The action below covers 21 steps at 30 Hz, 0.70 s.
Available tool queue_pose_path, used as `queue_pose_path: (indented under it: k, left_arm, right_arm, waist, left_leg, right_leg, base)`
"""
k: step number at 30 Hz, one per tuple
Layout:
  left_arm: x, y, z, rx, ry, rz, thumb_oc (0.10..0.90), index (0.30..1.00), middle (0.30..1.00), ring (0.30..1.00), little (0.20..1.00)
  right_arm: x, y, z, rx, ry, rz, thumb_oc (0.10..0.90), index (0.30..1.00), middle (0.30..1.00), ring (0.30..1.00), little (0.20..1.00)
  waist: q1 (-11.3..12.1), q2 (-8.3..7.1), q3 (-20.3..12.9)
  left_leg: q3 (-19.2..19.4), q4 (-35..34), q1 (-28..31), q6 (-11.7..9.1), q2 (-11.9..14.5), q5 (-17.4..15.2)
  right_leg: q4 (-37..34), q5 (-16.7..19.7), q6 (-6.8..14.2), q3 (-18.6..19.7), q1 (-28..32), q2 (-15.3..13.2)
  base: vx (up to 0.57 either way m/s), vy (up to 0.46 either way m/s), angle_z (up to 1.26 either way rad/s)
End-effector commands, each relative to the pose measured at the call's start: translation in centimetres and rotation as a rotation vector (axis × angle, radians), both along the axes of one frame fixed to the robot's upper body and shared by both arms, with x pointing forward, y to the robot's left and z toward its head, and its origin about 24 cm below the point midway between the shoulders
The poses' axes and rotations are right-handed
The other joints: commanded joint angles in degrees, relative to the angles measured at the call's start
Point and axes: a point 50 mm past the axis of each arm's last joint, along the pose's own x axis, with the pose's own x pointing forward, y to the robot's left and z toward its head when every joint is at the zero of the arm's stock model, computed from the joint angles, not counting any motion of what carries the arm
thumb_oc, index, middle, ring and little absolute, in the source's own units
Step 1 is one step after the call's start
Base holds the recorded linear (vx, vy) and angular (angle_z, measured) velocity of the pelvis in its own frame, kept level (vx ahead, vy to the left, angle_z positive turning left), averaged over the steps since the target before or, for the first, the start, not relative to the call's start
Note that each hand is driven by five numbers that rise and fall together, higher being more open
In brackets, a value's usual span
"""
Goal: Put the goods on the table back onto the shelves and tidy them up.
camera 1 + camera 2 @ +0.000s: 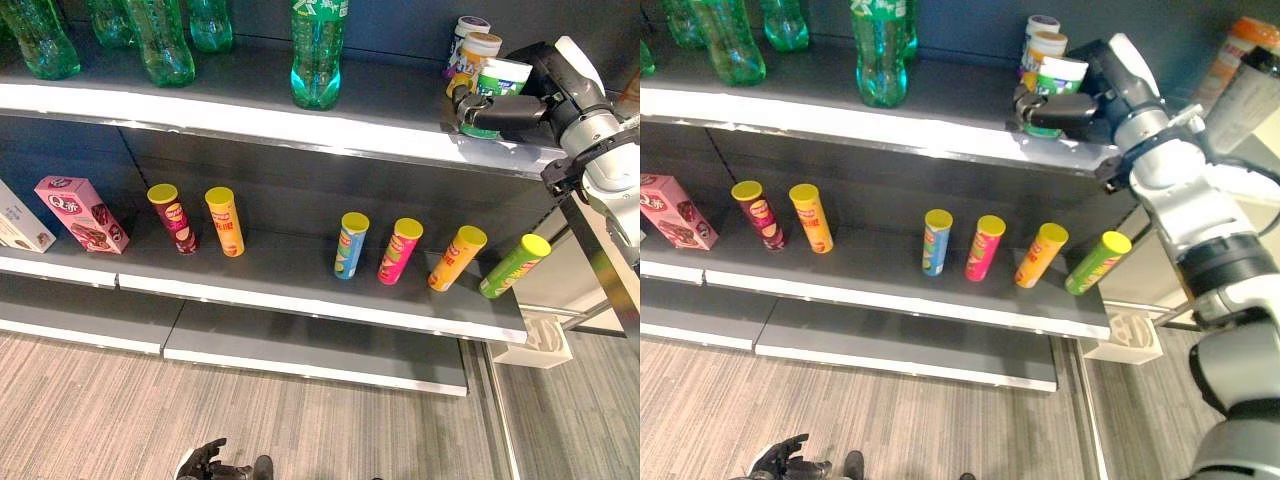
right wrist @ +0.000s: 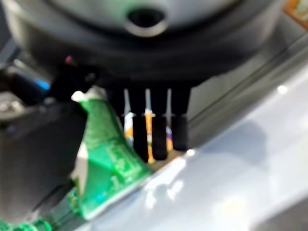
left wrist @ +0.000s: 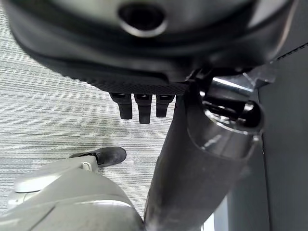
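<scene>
Dark grey store shelving [image 1: 300,265] stands over a grey wood-grain floor [image 1: 90,420]. On the top shelf [image 1: 390,120], translucent green plastic bottles [image 1: 160,40] crowd the left end, and one more green bottle [image 1: 318,55] stands alone toward the middle. On the middle shelf, a pink cardboard box [image 1: 82,213] leans near the left edge, beside part of a pale box [image 1: 20,222]. Next come a dark red tube can with a yellow lid [image 1: 173,218] and an orange tube can [image 1: 225,221], close together. Past a gap, four yellow-lidded tube cans stand in a row toward the right end: blue [image 1: 350,244], pink [image 1: 400,250], orange [image 1: 457,257] and lime green [image 1: 514,265].

Low above the floor hangs the left hand [image 1: 213,464], its fingers [image 3: 139,106] nearly open and holding nothing. At the top shelf's right end, the right hand [image 1: 1065,108] has thumb and fingers [image 2: 159,134] closed round a green cup with a white rim [image 1: 497,90], which sits at the shelf's front edge. Just behind it stand an orange cup [image 1: 475,55] and a purple-banded cup [image 1: 462,35].
</scene>
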Motion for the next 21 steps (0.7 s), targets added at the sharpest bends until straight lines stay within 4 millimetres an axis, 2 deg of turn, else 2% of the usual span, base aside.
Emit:
queue_pose_path:
  k: [1, 5, 6, 7, 16, 21]
  left_arm:
    - [1.3, 1.1, 0.7, 0.055, -0.039, -0.072, 0.8, 0.9, 0.9, 0.9, 0.9]
    - [1.4, 1.1, 0.7, 0.054, -0.044, -0.068, 0.8, 0.9, 0.9, 0.9, 0.9]
    - [1.4, 1.1, 0.7, 0.053, -0.045, -0.067, 0.8, 0.9, 0.9, 0.9, 0.9]
    - [1.3, 1.0, 0.7, 0.052, -0.042, -0.062, 0.8, 0.9, 0.9, 0.9, 0.9]
    - [1.2, 1.0, 0.6, 0.049, -0.033, -0.058, 0.8, 0.9, 0.9, 0.9, 0.9]
    - [1.1, 1.0, 0.6, 0.047, -0.032, -0.044, 0.8, 0.9, 0.9, 0.9, 0.9]
  right_arm:
    - [-1.7, 1.0, 8.4, -0.029, -0.276, -0.01, 0.4, 0.3, 0.3, 0.3, 0.3]
    - [-1.5, 1.1, 8.2, -0.038, -0.269, -0.015, 0.4, 0.3, 0.3, 0.3, 0.3]
    - [-1.5, 1.1, 8.2, -0.037, -0.269, -0.015, 0.507, 0.46, 0.46, 0.46, 0.46]
    - [-1.5, 0.9, 8.2, -0.016, -0.273, -0.014, 0.8, 0.9, 0.9, 0.9, 0.9]
    - [-2.0, 0.9, 8.6, 0.018, -0.308, 0.001, 0.8, 0.9, 0.9, 0.9, 0.9]
    - [-3.8, 0.4, 10.0, 0.058, -0.413, 0.024, 0.8, 0.9, 0.9, 0.9, 0.9]
  waist:
    - [2.15, -1.28, -1.3]
    - [2.13, -1.3, -1.24]
    - [2.1, -1.32, -1.24]
    - [2.07, -1.38, -1.25]
    - [1.84, -1.54, -1.3]
    - [1.38, -1.63, -1.35]
  left_leg:
    - [1.31, 0.24, 3.85, -2.43, 2.22, -6.9]
    - [1.01, 0.24, 3.86, -2.35, 2.23, -6.96]
    - [0.98, 0.24, 3.89, -2.34, 2.21, -6.97]
    - [1.08, 0.24, 3.99, -2.37, 2.22, -7.02]
    - [1.29, 0.24, 4.37, -2.36, 2.35, -7.21]
    - [1.52, 0.24, 4.57, -2.34, 2.4, -7.4]
  right_leg:
    - [0.77, -1.28, 2.62, -2.11, 1.96, -0.82]
    - [0.79, -1.3, 2.56, -2.08, 2.01, -0.79]
    - [0.77, -1.33, 2.54, -2.08, 2.04, -0.76]
    - [0.77, -1.32, 2.51, -2.18, 2.13, -0.73]
    - [0.77, -1.44, 2.52, -2.0, 2.23, -0.65]
    - [0.77, -1.4, 2.61, -1.87, 2.26, -0.66]
  base:
    - [0.0, 0.0, 0.0]
    - [0.0, 0.0, 0.0]
    - [0.0, 0.0, 0.0]
    - [0.0, 0.0, 0.0]
    - [0.0, 0.0, 0.0]
    - [0.0, 0.0, 0.0]
